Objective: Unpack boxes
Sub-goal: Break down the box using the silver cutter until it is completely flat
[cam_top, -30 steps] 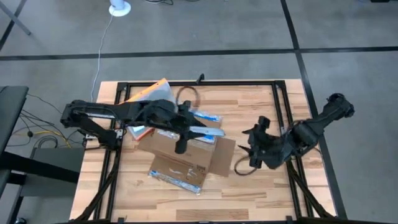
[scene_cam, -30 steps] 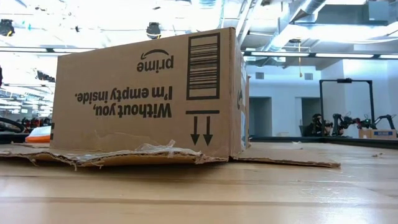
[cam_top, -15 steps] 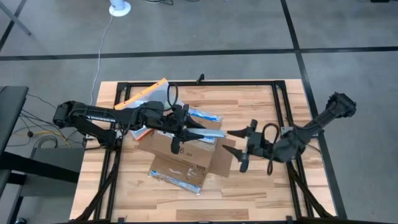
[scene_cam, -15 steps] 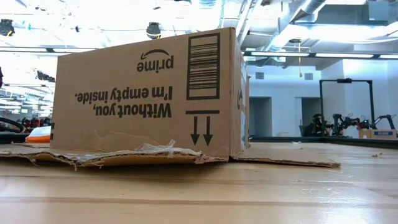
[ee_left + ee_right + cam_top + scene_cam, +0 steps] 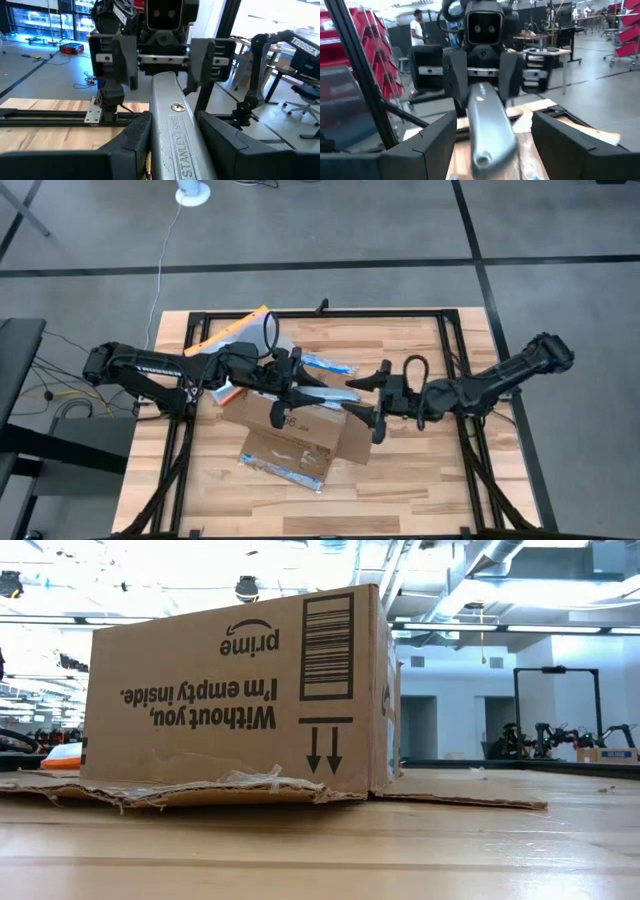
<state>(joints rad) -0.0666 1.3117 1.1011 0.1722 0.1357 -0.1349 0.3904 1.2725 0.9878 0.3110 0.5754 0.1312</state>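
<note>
Over the table (image 5: 400,490), the right gripper (image 5: 378,402) has moved in, fingers apart around the knife (image 5: 322,392) above the box (image 5: 295,435); left gripper (image 5: 290,385) stays clamped on it.

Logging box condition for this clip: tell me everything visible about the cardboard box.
The brown corrugated cardboard box stands upside down on the wooden table: its prime logo, slogan, barcode and arrows read inverted. Flaps splay flat on the tabletop, the bottom edge torn. Blue-and-white tape strips edge its flaps. The left gripper, holding a silver Stanley tool, is over it.
</note>
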